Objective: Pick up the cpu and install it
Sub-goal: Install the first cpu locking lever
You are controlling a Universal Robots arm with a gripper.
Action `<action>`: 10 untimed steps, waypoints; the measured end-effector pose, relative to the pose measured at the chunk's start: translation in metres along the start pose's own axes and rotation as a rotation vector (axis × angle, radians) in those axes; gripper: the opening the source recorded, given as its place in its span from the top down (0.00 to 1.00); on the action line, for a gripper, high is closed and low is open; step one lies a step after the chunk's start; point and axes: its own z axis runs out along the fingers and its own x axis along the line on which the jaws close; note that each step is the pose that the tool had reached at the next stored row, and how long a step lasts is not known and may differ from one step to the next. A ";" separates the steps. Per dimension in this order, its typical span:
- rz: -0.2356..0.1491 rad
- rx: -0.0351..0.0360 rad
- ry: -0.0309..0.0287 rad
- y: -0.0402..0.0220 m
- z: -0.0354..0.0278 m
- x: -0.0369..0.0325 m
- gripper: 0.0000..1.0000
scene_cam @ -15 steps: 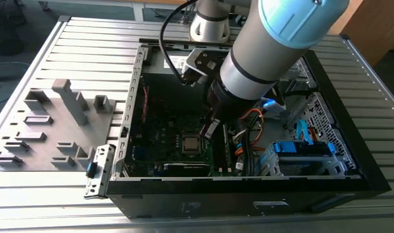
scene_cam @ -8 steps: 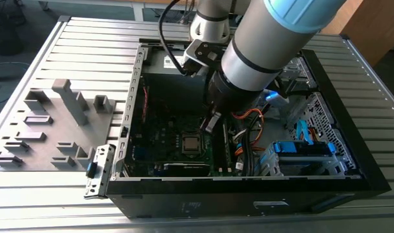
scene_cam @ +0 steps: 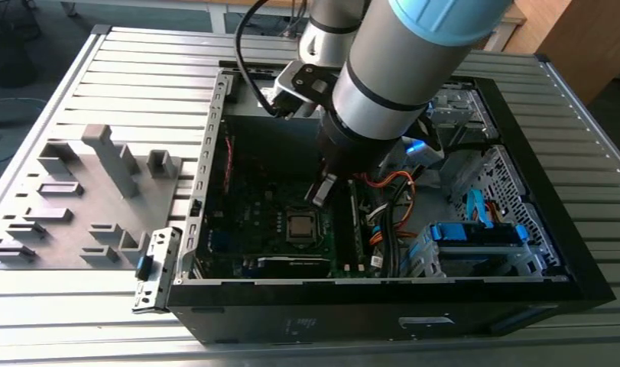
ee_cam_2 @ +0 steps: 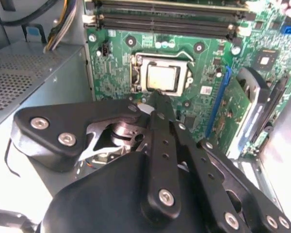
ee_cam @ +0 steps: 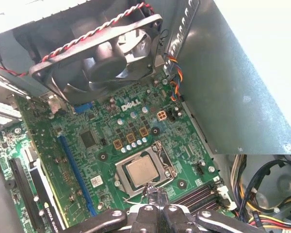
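The cpu [scene_cam: 301, 225] is a small silver square lying flat in its socket on the green motherboard [scene_cam: 258, 206] inside the open computer case [scene_cam: 391, 306]. In both wrist views the cpu [ee_cam_2: 162, 77] [ee_cam: 141, 171] sits within the socket frame, level with it. My gripper [scene_cam: 323, 191] hangs just above the board beside the socket. Its black fingers meet in a narrow tip [ee_cam_2: 156, 97] [ee_cam: 153, 191] at the socket's edge. The gripper is shut with nothing between its fingers.
A black case fan [ee_cam: 94, 53] with a red-black twisted wire stands by the board. Memory slots [ee_cam_2: 165, 19] run along one side of the socket, an expansion card [ee_cam_2: 252, 107] along another. The grey power supply [ee_cam: 242, 73], cable bundles [scene_cam: 391, 191], blue drive brackets [scene_cam: 478, 233] and a grey fixture plate [scene_cam: 86, 199] surround it.
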 end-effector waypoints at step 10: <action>0.000 0.0001 -0.0001 0.0011 -0.0054 -0.0003 0.88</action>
